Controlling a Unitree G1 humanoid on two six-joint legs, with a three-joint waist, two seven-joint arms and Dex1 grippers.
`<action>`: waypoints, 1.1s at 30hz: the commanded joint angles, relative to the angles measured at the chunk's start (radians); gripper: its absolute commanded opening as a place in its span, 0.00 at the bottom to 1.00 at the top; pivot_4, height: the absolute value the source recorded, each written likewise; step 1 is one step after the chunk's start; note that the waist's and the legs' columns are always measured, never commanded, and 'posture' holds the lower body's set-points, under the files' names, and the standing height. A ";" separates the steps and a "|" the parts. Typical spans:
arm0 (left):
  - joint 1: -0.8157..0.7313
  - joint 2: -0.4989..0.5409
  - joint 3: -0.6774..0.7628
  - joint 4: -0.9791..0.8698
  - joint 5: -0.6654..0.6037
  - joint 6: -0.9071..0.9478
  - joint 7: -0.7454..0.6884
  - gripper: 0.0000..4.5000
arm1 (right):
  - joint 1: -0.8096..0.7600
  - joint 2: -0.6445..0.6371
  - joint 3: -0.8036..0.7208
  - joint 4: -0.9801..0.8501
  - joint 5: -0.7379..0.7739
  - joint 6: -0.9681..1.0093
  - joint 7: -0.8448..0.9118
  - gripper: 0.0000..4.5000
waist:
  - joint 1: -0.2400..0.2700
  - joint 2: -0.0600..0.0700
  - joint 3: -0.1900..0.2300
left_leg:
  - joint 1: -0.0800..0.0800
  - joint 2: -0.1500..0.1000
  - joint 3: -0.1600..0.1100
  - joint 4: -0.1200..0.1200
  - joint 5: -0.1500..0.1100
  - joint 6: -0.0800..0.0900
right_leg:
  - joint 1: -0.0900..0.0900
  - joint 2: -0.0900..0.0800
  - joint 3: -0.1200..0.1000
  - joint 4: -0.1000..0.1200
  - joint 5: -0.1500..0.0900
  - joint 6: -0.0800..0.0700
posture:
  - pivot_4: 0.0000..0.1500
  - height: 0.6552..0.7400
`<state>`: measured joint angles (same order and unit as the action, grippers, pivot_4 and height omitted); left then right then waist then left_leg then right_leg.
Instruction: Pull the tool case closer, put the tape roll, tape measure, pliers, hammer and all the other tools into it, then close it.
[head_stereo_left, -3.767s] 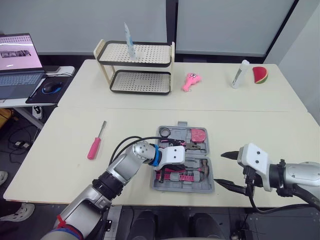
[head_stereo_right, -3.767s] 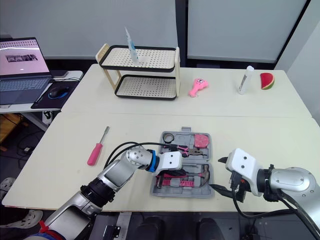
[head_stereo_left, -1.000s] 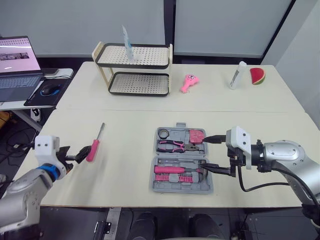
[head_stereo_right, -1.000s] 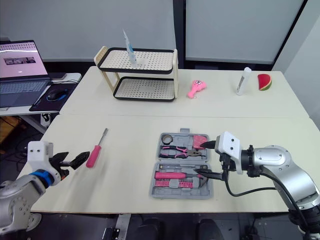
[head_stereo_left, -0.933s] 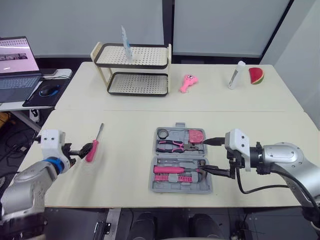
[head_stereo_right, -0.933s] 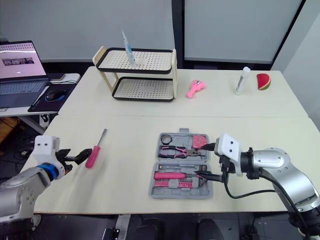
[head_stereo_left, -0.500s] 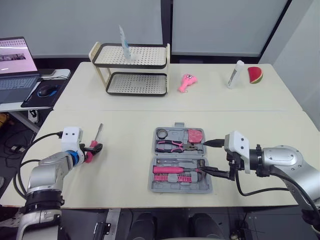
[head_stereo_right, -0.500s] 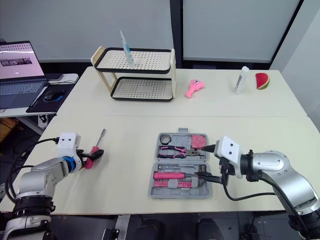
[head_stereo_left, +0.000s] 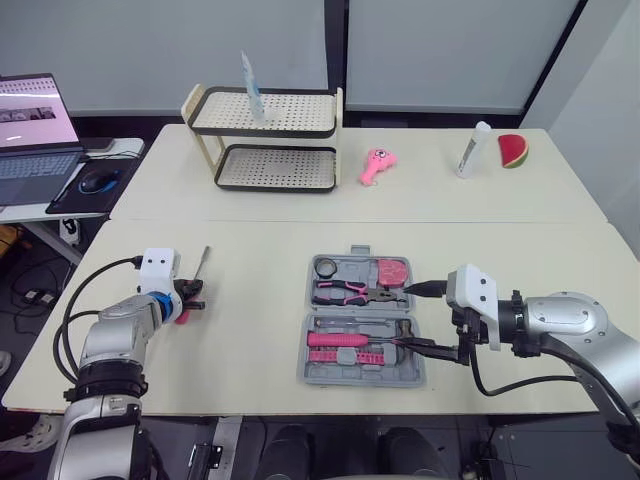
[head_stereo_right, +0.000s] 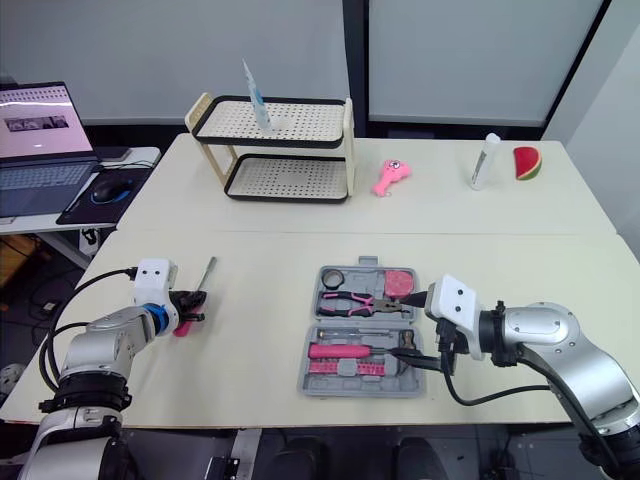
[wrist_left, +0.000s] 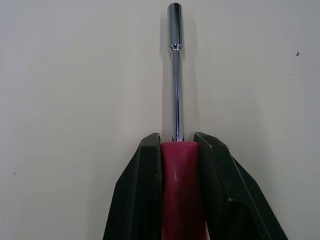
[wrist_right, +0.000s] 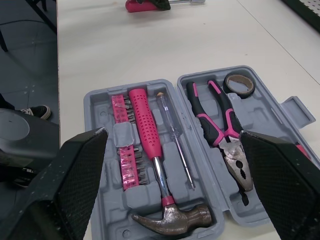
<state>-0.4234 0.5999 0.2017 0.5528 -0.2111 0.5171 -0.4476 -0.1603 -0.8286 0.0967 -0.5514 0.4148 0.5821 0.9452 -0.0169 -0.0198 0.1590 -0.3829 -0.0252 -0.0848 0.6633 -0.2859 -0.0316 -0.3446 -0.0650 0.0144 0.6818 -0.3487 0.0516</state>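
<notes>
The grey tool case (head_stereo_left: 362, 322) lies open near the table's front edge. It holds a tape roll (head_stereo_left: 326, 267), a pink tape measure (head_stereo_left: 392, 271), pliers (head_stereo_left: 345, 291) and a pink-handled hammer (head_stereo_left: 355, 339). My right gripper (head_stereo_left: 412, 317) stands open at the case's right edge, one finger over each half and nothing between them. Far left, my left gripper (head_stereo_left: 188, 298) is shut on the pink handle of a screwdriver (wrist_left: 179, 190). Its steel shaft (wrist_left: 175, 75) points away, low over the tabletop.
A two-tier rack (head_stereo_left: 265, 140) stands at the back left. A pink toy (head_stereo_left: 376, 164), a white tube (head_stereo_left: 470, 148) and a watermelon slice (head_stereo_left: 512, 150) lie on the far table. A laptop (head_stereo_left: 35, 120) sits on a side desk at left.
My left gripper has swung out from over the tool case to the screwdriver and shut on its handle. The right gripper has stayed open at the case's right edge.
</notes>
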 joint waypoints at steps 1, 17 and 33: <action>0.020 -0.001 -0.009 0.028 0.017 -0.005 -0.010 0.14 | 0.005 -0.014 -0.043 -0.044 0.014 0.004 -0.011 1.00 | 0.000 0.000 0.000 | 0.000 0.000 0.000 0.000 0.000 0.000 | 0.000 0.000 0.000 0.000 0.000 0.000 | 1.00 0.95; 0.465 0.255 -0.064 -0.781 -0.116 -0.121 -0.522 0.14 | 0.152 -0.065 -0.186 -0.091 0.031 0.004 -0.012 1.00 | 0.004 0.001 0.002 | -0.008 0.000 -0.001 0.000 0.001 -0.001 | -0.005 -0.004 0.002 -0.001 0.000 0.000 | 1.00 0.95; 0.130 0.156 -0.654 -0.966 0.098 0.011 -0.656 0.14 | 0.407 -0.162 -0.336 -0.198 0.030 0.020 0.018 1.00 | 0.012 0.002 0.003 | -0.007 0.001 0.001 0.001 0.000 0.000 | -0.003 0.006 0.001 -0.001 0.000 0.000 | 1.00 0.95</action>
<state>-0.2733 0.7593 -0.4245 -0.3990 -0.1366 0.5063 -1.1036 0.2447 -0.9811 -0.2171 -0.7198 0.4506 0.6055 0.9717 -0.0051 -0.0181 0.1621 -0.3900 -0.0234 -0.0840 0.6638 -0.2858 -0.0313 -0.3478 -0.0583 0.0154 0.6813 -0.3486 0.0514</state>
